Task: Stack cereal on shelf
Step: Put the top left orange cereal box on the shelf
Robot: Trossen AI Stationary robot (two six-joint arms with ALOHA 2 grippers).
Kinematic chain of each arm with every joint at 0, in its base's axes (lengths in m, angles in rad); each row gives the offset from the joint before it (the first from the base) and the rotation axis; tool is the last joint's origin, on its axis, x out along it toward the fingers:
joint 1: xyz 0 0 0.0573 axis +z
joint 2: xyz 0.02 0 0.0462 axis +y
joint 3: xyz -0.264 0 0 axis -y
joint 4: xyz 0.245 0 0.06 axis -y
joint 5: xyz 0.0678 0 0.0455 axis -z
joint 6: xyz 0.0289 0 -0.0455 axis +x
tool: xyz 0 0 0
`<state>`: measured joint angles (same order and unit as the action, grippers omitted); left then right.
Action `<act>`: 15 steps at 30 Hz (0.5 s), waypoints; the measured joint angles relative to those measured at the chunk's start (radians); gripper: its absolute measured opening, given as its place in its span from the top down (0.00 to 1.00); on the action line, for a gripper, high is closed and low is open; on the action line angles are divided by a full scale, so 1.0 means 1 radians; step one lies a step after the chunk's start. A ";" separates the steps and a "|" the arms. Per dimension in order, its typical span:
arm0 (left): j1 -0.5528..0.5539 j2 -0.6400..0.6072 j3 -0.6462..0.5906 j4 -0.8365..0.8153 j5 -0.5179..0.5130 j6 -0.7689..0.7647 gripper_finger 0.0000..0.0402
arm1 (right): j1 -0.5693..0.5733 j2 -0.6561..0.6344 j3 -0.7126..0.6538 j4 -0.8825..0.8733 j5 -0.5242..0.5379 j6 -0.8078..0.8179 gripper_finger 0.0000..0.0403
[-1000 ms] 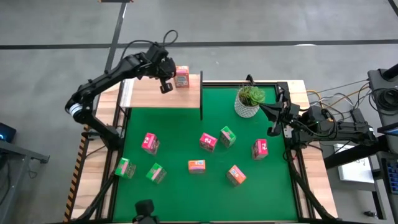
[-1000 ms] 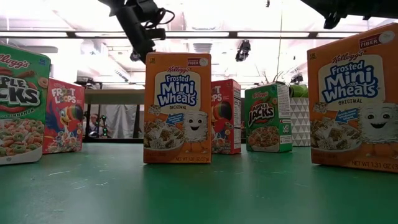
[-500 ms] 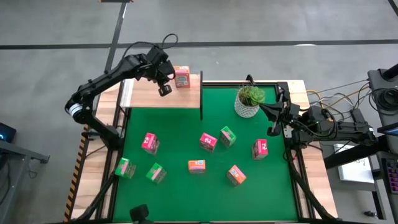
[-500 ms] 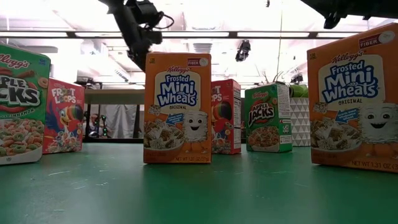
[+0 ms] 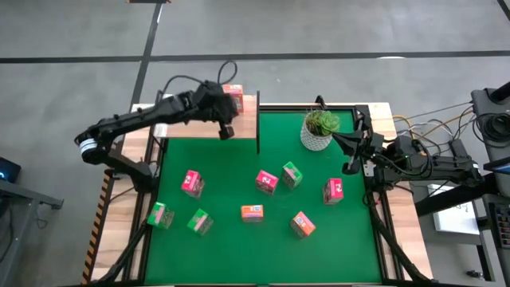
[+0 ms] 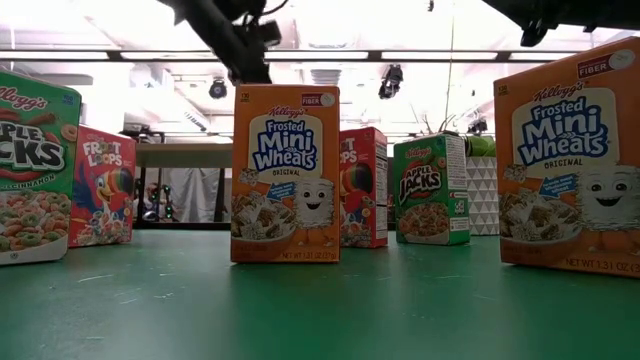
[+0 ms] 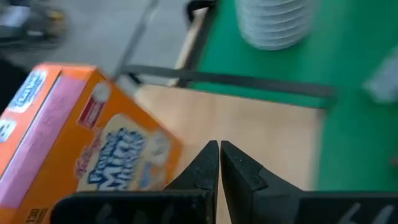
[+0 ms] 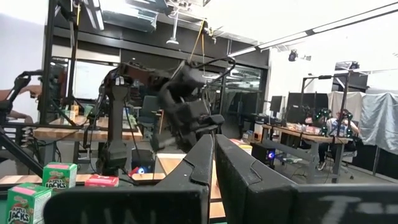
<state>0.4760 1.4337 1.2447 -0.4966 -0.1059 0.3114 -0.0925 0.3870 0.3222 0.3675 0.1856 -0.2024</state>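
An orange cereal box (image 5: pixel 233 92) stands on the light-wood shelf top (image 5: pixel 195 121) at the table's far left. It fills the left of the left wrist view (image 7: pixel 81 143). My left gripper (image 5: pixel 226 130) hovers shut over the shelf top, just on the near side of that box, with nothing between its fingers (image 7: pixel 219 157). Several more cereal boxes stand on the green mat: pink (image 5: pixel 191 182), pink (image 5: pixel 267 182), green (image 5: pixel 292 174), orange (image 5: pixel 252 212). My right gripper (image 5: pixel 348 166) waits shut at the mat's right edge.
A potted plant (image 5: pixel 319 130) in a white pot stands at the mat's far side, right of the shelf's dark upright (image 5: pixel 257 123). Further boxes: pink (image 5: pixel 333 190), orange (image 5: pixel 302 225), green (image 5: pixel 159 214) and green (image 5: pixel 200 222). Open mat lies along the near edge.
My left gripper has swung from over the shelf's middle toward the table's right and near edges and sunk a little, ending beside the orange box. It has stayed shut. The boxes have kept their places.
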 joint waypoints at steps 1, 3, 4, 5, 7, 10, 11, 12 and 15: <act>-0.002 0.004 -0.025 0.035 -0.043 0.003 1.00 | 0.000 0.000 0.000 -0.001 0.000 0.000 0.98; -0.001 0.015 -0.062 0.069 -0.104 0.013 1.00 | 0.000 0.000 0.000 -0.003 0.000 -0.001 0.98; 0.000 0.019 -0.075 0.082 -0.128 0.013 1.00 | 0.000 0.000 0.000 -0.004 0.000 -0.001 0.98; 0.001 0.021 -0.087 0.095 -0.149 0.013 1.00 | 0.000 0.000 0.000 -0.004 0.000 -0.001 0.98; 0.008 0.021 -0.103 0.105 -0.183 0.016 1.00 | 0.000 0.000 0.000 -0.004 0.000 -0.004 0.98; 0.023 0.025 -0.107 0.112 -0.192 0.020 1.00 | 0.000 0.000 0.000 -0.005 0.000 -0.010 0.98; 0.027 0.026 -0.106 0.114 -0.194 0.020 1.00 | 0.000 0.000 0.000 -0.005 0.001 -0.013 0.98; 0.030 0.029 -0.102 0.113 -0.196 0.019 1.00 | 0.000 0.000 0.000 -0.005 0.001 -0.018 0.98; 0.037 0.038 -0.094 0.134 -0.195 0.020 1.00 | 0.000 0.000 0.000 -0.005 0.001 -0.019 0.98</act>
<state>0.5129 1.4720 1.1507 -0.3630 -0.3012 0.3312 -0.0923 0.3870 0.3222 0.3630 0.1864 -0.2211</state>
